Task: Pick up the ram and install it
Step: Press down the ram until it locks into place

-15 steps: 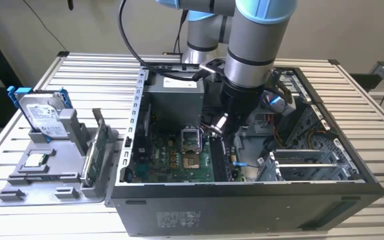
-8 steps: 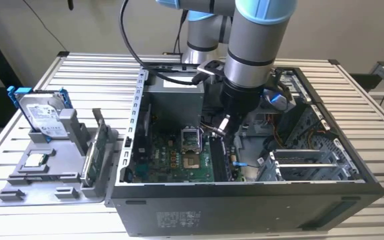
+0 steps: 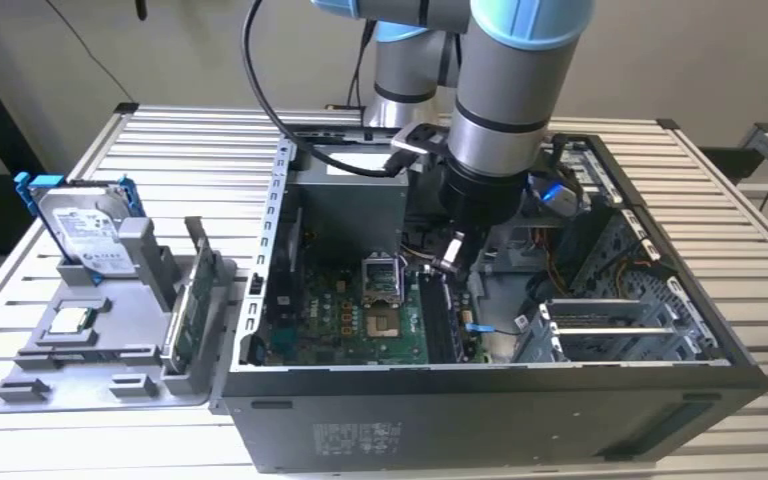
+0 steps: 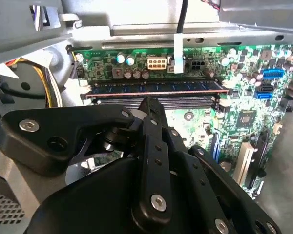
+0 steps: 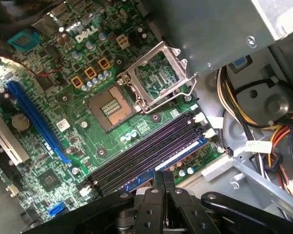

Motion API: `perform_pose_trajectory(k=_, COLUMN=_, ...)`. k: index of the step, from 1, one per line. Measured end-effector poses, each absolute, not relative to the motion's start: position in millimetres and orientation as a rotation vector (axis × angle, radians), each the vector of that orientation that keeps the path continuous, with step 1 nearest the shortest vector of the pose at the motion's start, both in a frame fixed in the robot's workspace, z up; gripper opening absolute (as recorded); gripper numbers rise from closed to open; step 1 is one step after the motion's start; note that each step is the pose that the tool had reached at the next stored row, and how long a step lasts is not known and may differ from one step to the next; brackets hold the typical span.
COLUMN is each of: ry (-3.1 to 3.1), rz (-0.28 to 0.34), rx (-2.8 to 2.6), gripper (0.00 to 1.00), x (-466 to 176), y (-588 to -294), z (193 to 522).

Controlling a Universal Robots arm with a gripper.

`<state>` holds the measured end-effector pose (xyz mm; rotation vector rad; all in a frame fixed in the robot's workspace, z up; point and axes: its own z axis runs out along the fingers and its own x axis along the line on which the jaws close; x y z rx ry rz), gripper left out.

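Note:
The ram [image 4: 185,87] is a long dark module standing on edge in the outermost memory slot of the green motherboard [image 5: 63,122], inside the open computer case [image 3: 491,400]. In the first wrist view the ram [image 5: 178,155] appears as a bluish strip beside the empty black slots [image 5: 146,153]. My gripper [image 3: 451,255] hangs down into the case over those slots. Its black fingers are pressed together, and the gripper [image 4: 149,103] sits at the middle of the ram's length, well above its top edge. Nothing shows between the tips of the gripper [image 5: 163,176].
The open processor socket [image 5: 110,105] and its raised metal frame [image 5: 156,73] lie beside the slots. Yellow and orange cables [image 5: 244,97] run along the case wall. On the exterior view's left, a grey holder [image 3: 104,345] carries a hard drive with blue brackets [image 3: 84,225] and an upright green card [image 3: 197,295].

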<state>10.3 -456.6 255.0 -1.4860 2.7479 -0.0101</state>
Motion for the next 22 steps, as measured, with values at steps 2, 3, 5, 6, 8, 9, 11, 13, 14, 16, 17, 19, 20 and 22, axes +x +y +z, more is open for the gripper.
perform_pose_trajectory(k=2, ry=2.73, rz=-0.01, rx=-1.518, gripper=0.11, x=10.4, y=-456.8, z=254.9)
perform_pose_trajectory(k=3, ry=2.721, rz=-0.01, rx=-1.533, gripper=0.11, x=10.3, y=-456.9, z=254.9)
perform_pose_trajectory(k=5, ry=2.703, rz=-0.009, rx=-1.565, gripper=0.11, x=10.4, y=-457.1, z=254.9)
perform_pose_trajectory(k=6, ry=2.694, rz=-0.009, rx=-1.581, gripper=0.11, x=10.4, y=-457.2, z=254.8)
perform_pose_trajectory(k=8, ry=2.675, rz=-0.009, rx=-1.613, gripper=0.11, x=10.4, y=-457.3, z=254.8)
perform_pose_trajectory(k=9, ry=2.666, rz=-0.009, rx=-1.627, gripper=0.11, x=10.4, y=-457.4, z=254.7)
perform_pose_trajectory(k=11, ry=2.649, rz=-0.008, rx=-1.655, gripper=0.11, x=10.4, y=-457.6, z=254.6)
perform_pose_trajectory(k=13, ry=2.632, rz=-0.008, rx=-1.682, gripper=0.11, x=10.4, y=-457.8, z=254.5)
perform_pose_trajectory(k=14, ry=2.623, rz=-0.008, rx=-1.695, gripper=0.11, x=10.4, y=-457.9, z=254.4)
perform_pose_trajectory(k=16, ry=2.606, rz=-0.008, rx=-1.721, gripper=0.11, x=10.4, y=-458.1, z=254.3)
perform_pose_trajectory(k=17, ry=2.598, rz=-0.008, rx=-1.734, gripper=0.11, x=10.4, y=-458.2, z=254.2)
perform_pose_trajectory(k=19, ry=2.581, rz=-0.007, rx=-1.758, gripper=0.11, x=10.4, y=-458.4, z=254.0)
perform_pose_trajectory(k=20, ry=2.566, rz=-0.007, rx=-1.78, gripper=0.11, x=10.4, y=-458.5, z=253.8)
perform_pose_trajectory(k=22, ry=2.552, rz=-0.007, rx=-1.8, gripper=0.11, x=10.4, y=-458.7, z=253.7)
